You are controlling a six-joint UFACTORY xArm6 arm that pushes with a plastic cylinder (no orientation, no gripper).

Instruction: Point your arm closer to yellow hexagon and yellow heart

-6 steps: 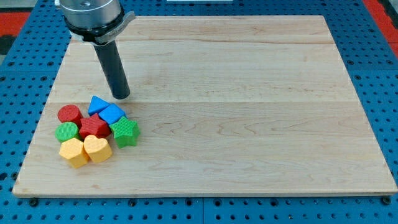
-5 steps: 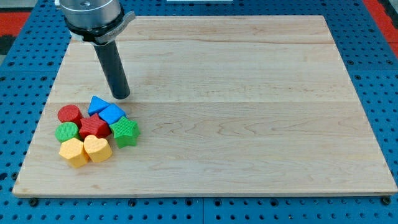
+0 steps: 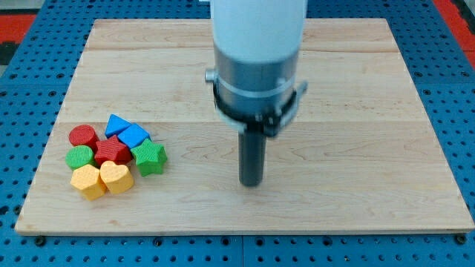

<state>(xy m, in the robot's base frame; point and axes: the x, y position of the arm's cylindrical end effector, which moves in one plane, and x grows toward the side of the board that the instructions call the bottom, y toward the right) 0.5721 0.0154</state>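
Observation:
The yellow hexagon (image 3: pixel 87 182) and the yellow heart (image 3: pixel 116 176) lie side by side at the bottom of a cluster at the view's lower left. My tip (image 3: pixel 251 182) moves across the wooden board (image 3: pixel 356 111) near its lower middle, well to the right of the yellow heart and apart from every block. The arm's white and grey body rises above the rod toward the view's top.
The cluster also holds a red cylinder (image 3: pixel 83 136), a green cylinder (image 3: pixel 79 157), a red block (image 3: pixel 112 152), a green star (image 3: pixel 150 157), a blue triangle (image 3: pixel 116 124) and a blue block (image 3: pixel 134 136). A blue perforated table surrounds the board.
My tip has moved from just above the blue blocks at the upper left to the board's lower middle, farther right. The blocks have not moved.

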